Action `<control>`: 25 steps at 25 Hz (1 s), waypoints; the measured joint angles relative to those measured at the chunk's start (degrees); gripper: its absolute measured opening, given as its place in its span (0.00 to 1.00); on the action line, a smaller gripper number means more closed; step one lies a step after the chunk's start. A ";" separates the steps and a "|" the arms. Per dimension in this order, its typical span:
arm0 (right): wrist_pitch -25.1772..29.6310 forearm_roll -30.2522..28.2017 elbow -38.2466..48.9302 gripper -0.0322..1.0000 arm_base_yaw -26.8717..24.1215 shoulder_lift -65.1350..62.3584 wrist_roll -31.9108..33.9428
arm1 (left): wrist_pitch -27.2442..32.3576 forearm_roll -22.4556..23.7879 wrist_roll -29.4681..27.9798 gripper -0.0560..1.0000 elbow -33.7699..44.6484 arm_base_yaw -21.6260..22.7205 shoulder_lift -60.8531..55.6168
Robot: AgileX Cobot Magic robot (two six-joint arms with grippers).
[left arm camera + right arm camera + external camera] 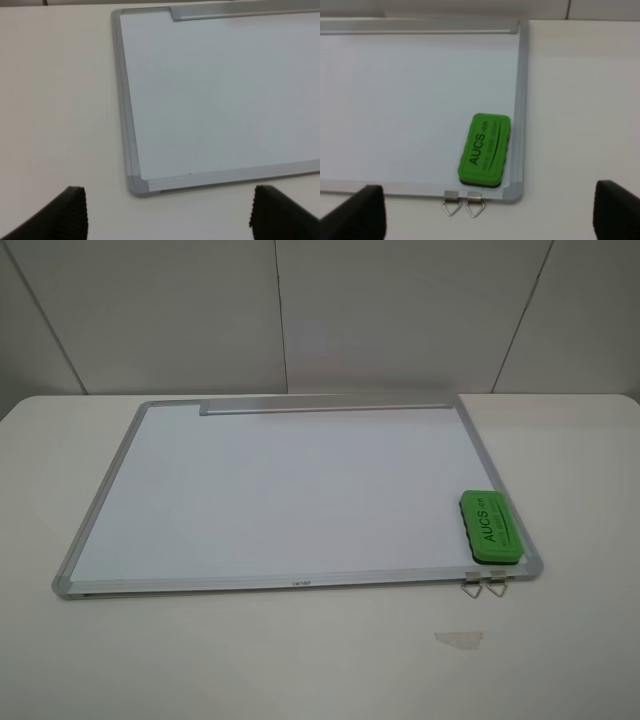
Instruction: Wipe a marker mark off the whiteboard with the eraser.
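Observation:
The whiteboard (290,490) lies flat on the pale table, silver-grey frame all round, grey tray strip (325,407) along its far edge. No marker mark shows on its white surface in any view. The green eraser (490,528) with black "AUCS" lettering rests on the board's near right corner, also in the right wrist view (485,150). Neither arm appears in the exterior view. My left gripper (167,215) hangs open over the table short of the board's near left corner (137,184). My right gripper (487,212) is open, high up and well short of the eraser, holding nothing.
Two metal clips (485,584) stick out from the board's near edge below the eraser. A small pale scrap (458,639) lies on the table in front of them. A white wall stands behind the table.

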 joint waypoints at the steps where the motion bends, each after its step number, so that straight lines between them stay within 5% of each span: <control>1: 0.00 0.05 0.00 0.83 -1.02 -0.63 0.00 | 0.00 0.00 0.00 0.70 0.00 0.00 0.00; 25: 0.07 0.21 0.00 0.83 -2.29 -6.31 0.00 | 0.00 0.00 0.00 0.70 0.00 0.00 0.00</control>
